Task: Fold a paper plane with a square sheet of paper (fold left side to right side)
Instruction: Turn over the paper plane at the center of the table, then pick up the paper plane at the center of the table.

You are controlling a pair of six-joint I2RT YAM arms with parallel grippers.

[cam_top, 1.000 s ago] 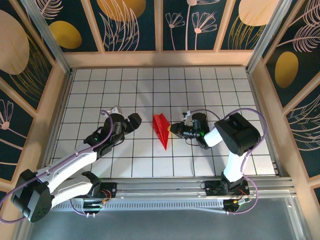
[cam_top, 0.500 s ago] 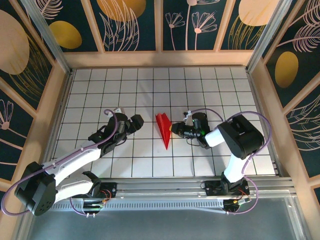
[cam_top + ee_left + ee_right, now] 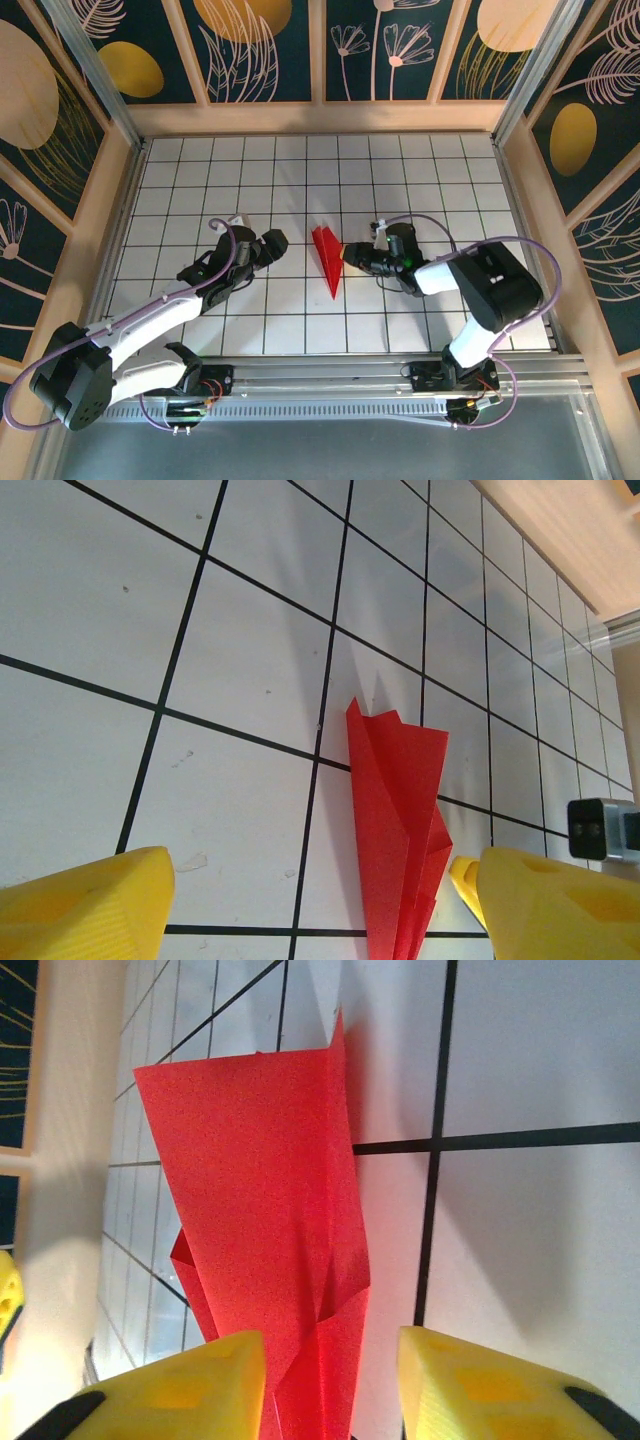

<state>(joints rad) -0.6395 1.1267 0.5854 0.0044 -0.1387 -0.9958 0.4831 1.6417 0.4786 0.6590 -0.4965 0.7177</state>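
The paper plane (image 3: pixel 326 258) is a slim red dart lying on the white tiled table, its point toward the near edge. My left gripper (image 3: pixel 277 241) sits about one tile to its left, open, with the plane (image 3: pixel 400 820) ahead between its wide yellow fingers (image 3: pixel 85 905). From the right, my right gripper (image 3: pixel 348 257) comes up against the plane, jaws apart. In the right wrist view the folded red layers (image 3: pixel 270 1220) run down between its fingertips (image 3: pixel 490 1380), nearer the left one, and a gap shows on the right side.
Wooden walls (image 3: pixel 100 200) enclose the tiled table (image 3: pixel 200 180) on three sides. An aluminium rail (image 3: pixel 330 375) with both arm bases runs along the near edge. The right gripper's yellow tip (image 3: pixel 462 875) shows just beyond the plane in the left wrist view.
My right gripper has opened from shut and let go of the plane, which now lies slimmer and flatter. The left arm shifted slightly, then held still.
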